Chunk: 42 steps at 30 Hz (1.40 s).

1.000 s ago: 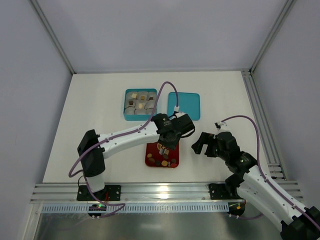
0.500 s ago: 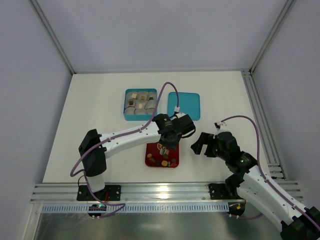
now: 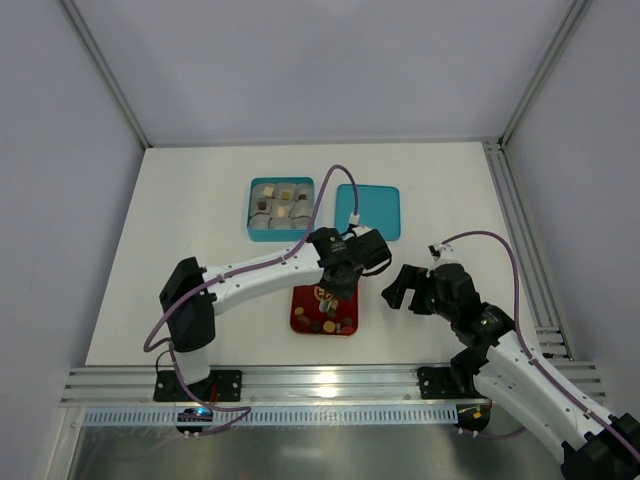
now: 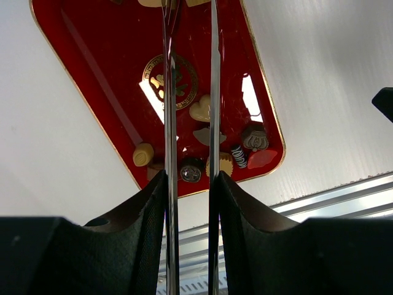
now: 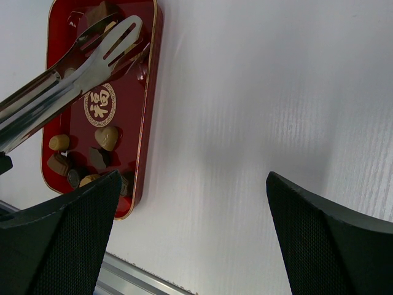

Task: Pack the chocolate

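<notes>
White table bears red tray, teal box, teal lid.

Teal lid beside teal box; red tray; tongs.

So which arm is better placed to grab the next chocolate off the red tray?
Left, most likely. The left gripper holds the metal tongs, tips over the red tray near the chocolates. The right gripper is open and empty, over bare table beside the tray.
</notes>
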{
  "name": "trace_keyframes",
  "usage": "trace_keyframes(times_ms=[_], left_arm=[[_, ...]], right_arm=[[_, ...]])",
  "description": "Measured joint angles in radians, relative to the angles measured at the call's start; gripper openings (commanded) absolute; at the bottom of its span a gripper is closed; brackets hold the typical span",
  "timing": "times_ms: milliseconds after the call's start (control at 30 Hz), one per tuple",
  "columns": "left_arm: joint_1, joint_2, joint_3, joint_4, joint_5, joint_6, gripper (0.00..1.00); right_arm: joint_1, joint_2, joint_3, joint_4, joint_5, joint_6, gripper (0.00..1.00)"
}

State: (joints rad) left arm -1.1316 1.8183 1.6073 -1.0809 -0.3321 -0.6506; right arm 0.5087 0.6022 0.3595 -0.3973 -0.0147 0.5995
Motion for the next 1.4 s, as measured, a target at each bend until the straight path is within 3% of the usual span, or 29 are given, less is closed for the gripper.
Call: trace_keyframes(times_ms=[1400], left_arm=[[0.002, -0.021, -0.002, -0.023, 0.01, 0.02, 0.31]], right_arm=[[0.0, 0.0, 0.0, 0.0, 0.0, -0.002, 1.0]])
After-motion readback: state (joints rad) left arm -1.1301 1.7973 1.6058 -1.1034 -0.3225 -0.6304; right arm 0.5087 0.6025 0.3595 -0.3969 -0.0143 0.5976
